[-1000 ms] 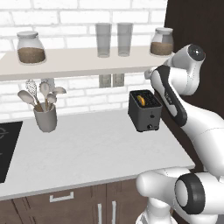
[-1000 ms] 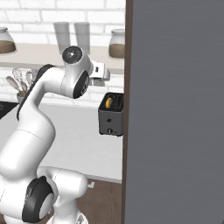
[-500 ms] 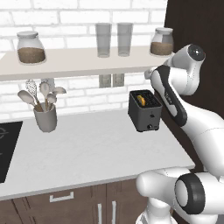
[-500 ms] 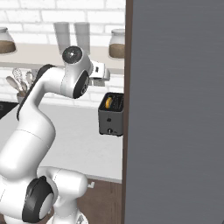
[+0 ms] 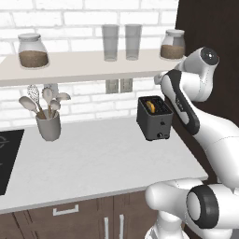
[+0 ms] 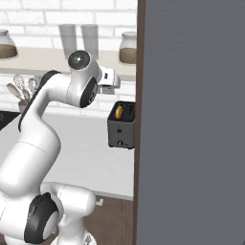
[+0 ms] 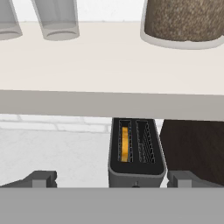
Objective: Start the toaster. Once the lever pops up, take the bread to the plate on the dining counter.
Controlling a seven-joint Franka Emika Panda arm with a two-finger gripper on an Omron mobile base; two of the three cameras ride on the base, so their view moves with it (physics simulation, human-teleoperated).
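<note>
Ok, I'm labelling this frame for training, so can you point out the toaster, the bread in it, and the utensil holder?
toaster [image 5: 155, 125]: left base view, on its dark front face.
bread [image 7: 125, 145]: hand view, on the orange slice's top edge in the left slot.
utensil holder [image 5: 49, 127]: left base view, on the grey cup's side.

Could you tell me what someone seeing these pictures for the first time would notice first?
Probably the dark toaster at the worktop's right end, with the orange-tan bread sunk in one slot. Next, the white arm, its gripper hanging above the toaster with jaws spread wide. Then the shelf above, carrying two jars and two glasses.
</note>
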